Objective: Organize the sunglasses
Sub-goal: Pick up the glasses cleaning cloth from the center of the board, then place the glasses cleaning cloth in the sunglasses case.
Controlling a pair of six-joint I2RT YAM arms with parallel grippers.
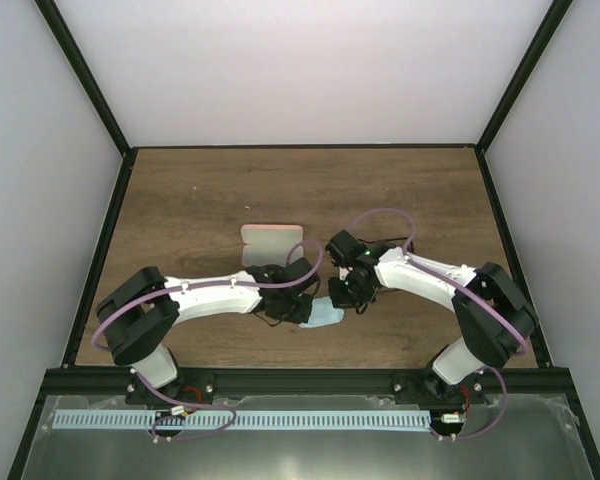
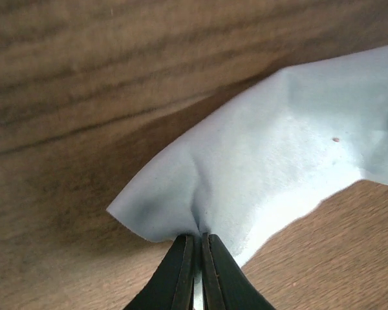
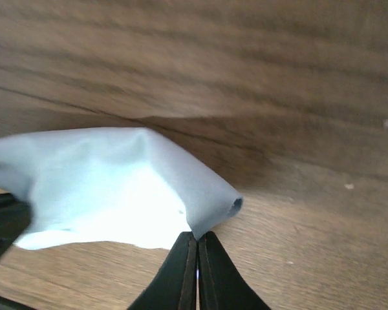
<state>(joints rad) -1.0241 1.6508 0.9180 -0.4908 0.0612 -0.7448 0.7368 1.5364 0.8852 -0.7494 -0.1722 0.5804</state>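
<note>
**Item: sunglasses.** Partly made out in the top view: thin dark temple arms identifiable. Location: behind and beside the right arm. Appearance: thin and dark.

**Nearest item: light blue cloth (image 2: 278, 168).** Soft, matt, creased where pinched. Stretched left to right between the two grippers. Apparently raised off the wood at both ends, with shadow underneath. Small speck on its surface in the left wrist view.

**Left gripper (image 2: 199, 245).** Fully closed, fingertips nipped on the cloth's edge beside a corner.

**Right gripper (image 3: 198, 240).** Fully closed likewise, pinching a folded corner at the cloth's right end.

**Further out.** Pink case (image 1: 271, 240), rounded, lying just beyond the left wrist toward the far side. Table (image 1: 200, 200), dark wood grain, all around.

**Step judged in hand:** two-handed handling of the cloth, likely spreading or folding it.

**To do it well:**
- Keep both pinches firm.
- Move both ends together at equal height.
- Hold gentle tension without tugging.
- Avoid dragging the slack middle across the wood.
- Keep the wrists from colliding, close together as they sit.
- Note where the sunglasses lie before laying the cloth down.
</note>
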